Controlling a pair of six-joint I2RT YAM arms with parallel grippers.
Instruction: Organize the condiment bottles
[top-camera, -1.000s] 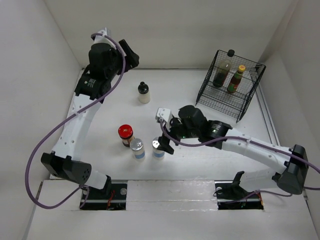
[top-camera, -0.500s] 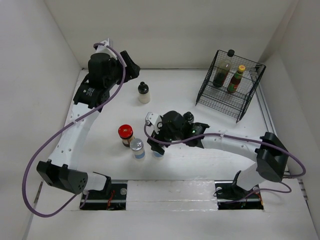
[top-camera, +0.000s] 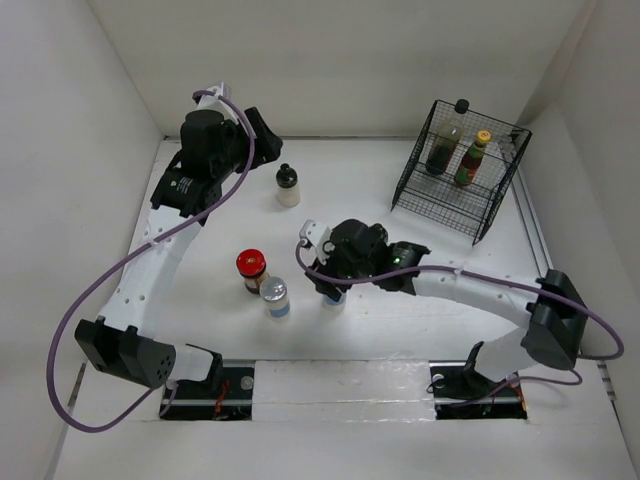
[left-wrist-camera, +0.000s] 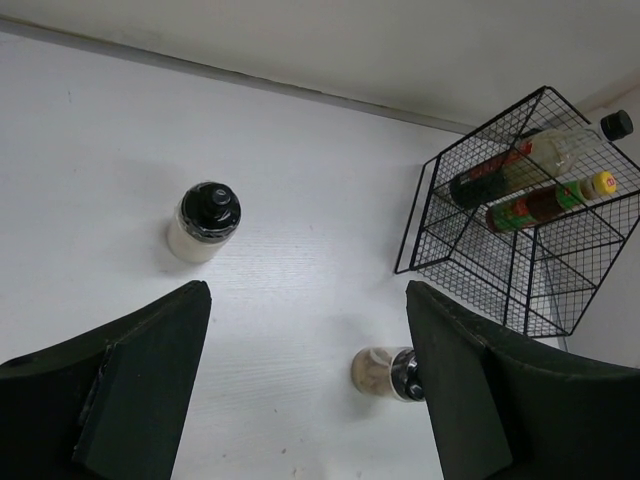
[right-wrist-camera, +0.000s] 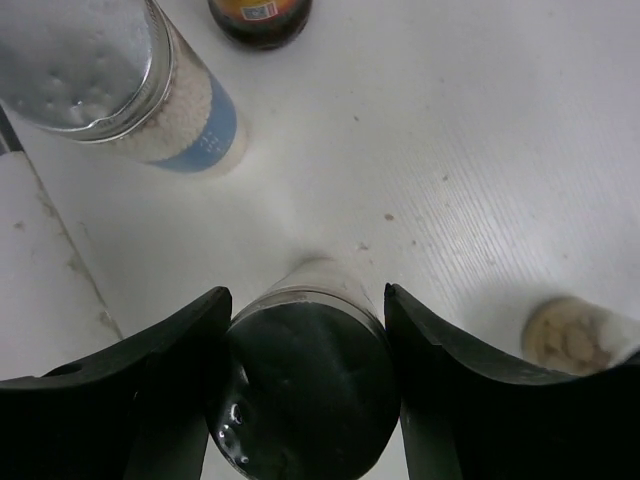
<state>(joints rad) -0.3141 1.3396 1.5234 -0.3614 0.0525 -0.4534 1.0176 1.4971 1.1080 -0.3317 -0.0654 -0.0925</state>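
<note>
The right gripper (right-wrist-camera: 305, 300) is closed snugly on a silver-lidded shaker (right-wrist-camera: 310, 400) being lifted off the tabletop (right-wrist-camera: 480, 150) near the blue-labelled shaker (right-wrist-camera: 190, 130); the left gripper (left-wrist-camera: 307, 300) gapes empty. That smooth lid could slip, or swing into its neighbour

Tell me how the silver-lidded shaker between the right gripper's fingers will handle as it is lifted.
The silver-lidded shaker looks rigid, so it should not give under the pinch of the right gripper. Its smooth round wall may slip or twist between two fingers. Tall on a narrow base, it would likely tip if set down tilted, perhaps against the second shaker close by.
</note>
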